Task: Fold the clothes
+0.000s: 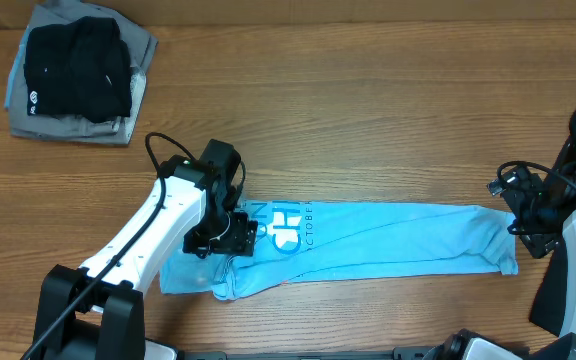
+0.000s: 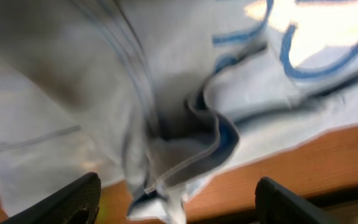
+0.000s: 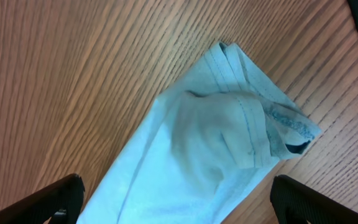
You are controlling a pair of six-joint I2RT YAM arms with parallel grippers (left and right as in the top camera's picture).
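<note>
Wood-grain bench (image 1: 368, 120) lies bare across its middle and far right. Along the near edge the light blue T-shirt (image 1: 398, 240) forms a long, soft strip — hems bunched. Left gripper (image 1: 230, 236) over its left end, right gripper (image 1: 523, 218) beside its right end — both spread wide, holding nothing.

Overhead straight down on table (image 1: 368, 120), wrist views close above opposite T-shirt (image 1: 398, 240) ends (left nearest)
</note>
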